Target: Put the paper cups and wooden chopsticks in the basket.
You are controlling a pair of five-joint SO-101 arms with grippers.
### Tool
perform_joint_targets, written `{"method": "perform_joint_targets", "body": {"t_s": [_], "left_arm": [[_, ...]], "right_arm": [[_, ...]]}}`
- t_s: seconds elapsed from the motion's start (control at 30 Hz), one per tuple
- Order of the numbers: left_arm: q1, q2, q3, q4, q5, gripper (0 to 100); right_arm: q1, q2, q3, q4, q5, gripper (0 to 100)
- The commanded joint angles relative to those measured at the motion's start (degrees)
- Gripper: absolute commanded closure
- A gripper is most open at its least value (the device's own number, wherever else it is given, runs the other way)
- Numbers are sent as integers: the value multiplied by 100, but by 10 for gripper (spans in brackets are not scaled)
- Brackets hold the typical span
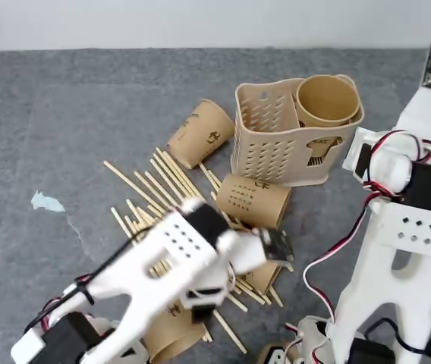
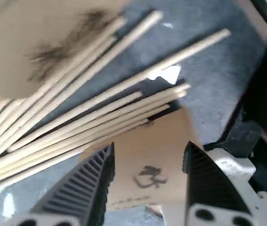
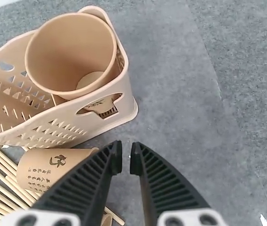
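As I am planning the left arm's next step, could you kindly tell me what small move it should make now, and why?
Probably keep the left gripper open and move it away from the paper cup, back and left over the chopsticks. Its open jaws sit above that cup, which lies among the chopsticks and is wider than their gap, so no grasp is ready. The basket has a stored cup in it, and this one could go there later.

White arms, black claws, seemingly red cables
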Motion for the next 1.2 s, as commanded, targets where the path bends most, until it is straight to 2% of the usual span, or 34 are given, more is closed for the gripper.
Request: {"method": "perform_joint_targets", "body": {"t_s": [0.0, 0.27, 0.57, 0.7, 0.87, 1.0, 1.07, 1.17], "left_arm": [[413, -79, 110, 149, -9, 769], [563, -79, 708, 141, -44, 769], [448, -53, 215, 132, -35, 770], [-141, -18, 119, 123, -167, 771], [-1415, -18, -180, 114, -1011, 772], [-2365, -18, -664, 114, -1424, 772], [-2664, -18, -954, 123, -1521, 772], [-2725, -62, -1156, 132, -1503, 772]], "right_arm": [[-40, -92, -70, -127, -9, 951], [-40, -92, -53, -127, -9, 951], [-40, -92, -53, -224, -9, 951], [-13, -92, -53, -233, -9, 951], [-22, -92, -53, -233, -9, 951], [-31, -92, -53, -233, -9, 951], [-31, -92, -53, -233, -9, 951], [-40, -92, -53, -233, -9, 951]]}}
